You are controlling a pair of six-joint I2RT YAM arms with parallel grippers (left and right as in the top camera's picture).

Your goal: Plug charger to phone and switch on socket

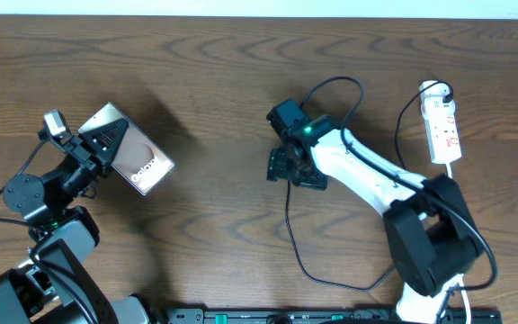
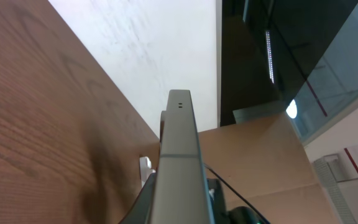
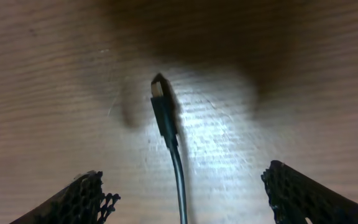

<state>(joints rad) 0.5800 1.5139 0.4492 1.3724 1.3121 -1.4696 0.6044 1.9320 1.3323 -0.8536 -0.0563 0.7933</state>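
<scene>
My left gripper [image 1: 100, 144] is shut on the phone [image 1: 139, 159], a glossy brownish-grey slab with white lettering, held tilted above the table at the left. In the left wrist view the phone [image 2: 179, 149] shows edge-on between my fingers. The charger's black cable [image 1: 290, 229] runs across the middle of the table. Its slim plug tip [image 3: 161, 102] lies flat on the wood. My right gripper [image 1: 290, 171] hangs open over that tip, and the cable passes between the mesh fingers [image 3: 84, 199] without touching them. The socket [image 1: 442, 126] lies at the far right.
A white cord leaves the near end of the socket and a black plug [image 1: 440, 91] sits at the far end. The black cable loops behind the right arm [image 1: 367, 171]. A black rail [image 1: 331, 315] runs along the front edge of the wooden table [image 1: 214, 81].
</scene>
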